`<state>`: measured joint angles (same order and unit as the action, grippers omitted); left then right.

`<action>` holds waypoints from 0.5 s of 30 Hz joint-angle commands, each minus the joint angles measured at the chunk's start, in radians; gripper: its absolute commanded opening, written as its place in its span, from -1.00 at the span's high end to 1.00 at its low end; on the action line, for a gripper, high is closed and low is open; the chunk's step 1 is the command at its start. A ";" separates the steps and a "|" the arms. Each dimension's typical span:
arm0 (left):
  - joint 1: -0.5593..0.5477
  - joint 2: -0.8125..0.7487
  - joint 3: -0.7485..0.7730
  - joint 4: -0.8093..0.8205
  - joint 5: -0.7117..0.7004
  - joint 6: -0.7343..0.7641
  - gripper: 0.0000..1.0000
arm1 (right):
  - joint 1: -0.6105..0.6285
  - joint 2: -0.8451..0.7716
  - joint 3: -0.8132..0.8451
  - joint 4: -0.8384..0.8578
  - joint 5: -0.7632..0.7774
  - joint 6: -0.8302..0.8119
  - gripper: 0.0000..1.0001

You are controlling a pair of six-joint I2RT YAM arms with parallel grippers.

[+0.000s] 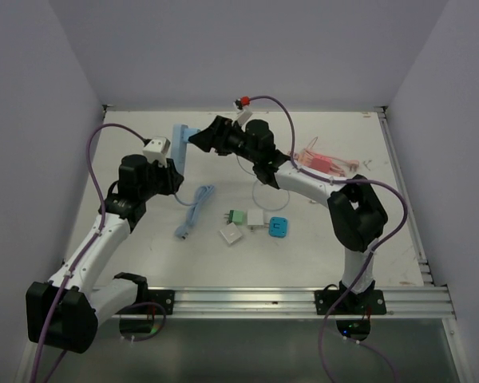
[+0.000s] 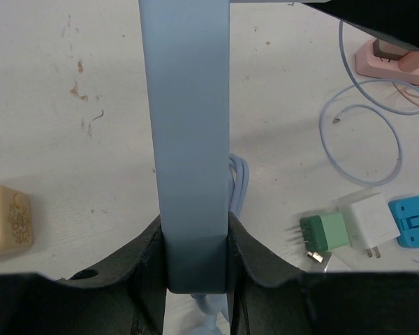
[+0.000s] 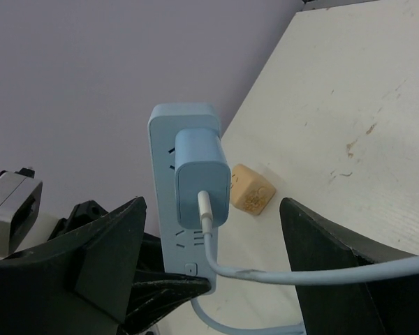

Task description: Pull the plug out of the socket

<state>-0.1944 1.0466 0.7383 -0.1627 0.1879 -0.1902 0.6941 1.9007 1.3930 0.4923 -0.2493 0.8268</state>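
My left pincer (image 2: 194,246): clenched on the socket (image 3: 169,237), upright;
My right pincer (image 3: 211,206): released, facing the plug (image 3: 202,171);
Progress: plug seated; grasp and pull remain

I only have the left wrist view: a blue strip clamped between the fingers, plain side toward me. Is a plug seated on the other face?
Observer: Yes. The right wrist view shows a blue plug seated in the power strip, its cable hanging down.
Operator: Is the right gripper shut on it?
Observer: No. The right gripper is open, one finger either side of the plug, not touching it.
Operator: How is the strip standing?
Observer: The top view shows it upright in the left gripper, left of the table's centre.
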 commanded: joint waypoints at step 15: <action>-0.023 -0.010 0.012 0.146 0.077 0.015 0.93 | 0.019 0.041 0.095 0.032 0.039 -0.011 0.31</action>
<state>-0.2066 1.0512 0.7380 -0.1455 0.2218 -0.1886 0.7044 1.9434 1.4567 0.4900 -0.2211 0.8246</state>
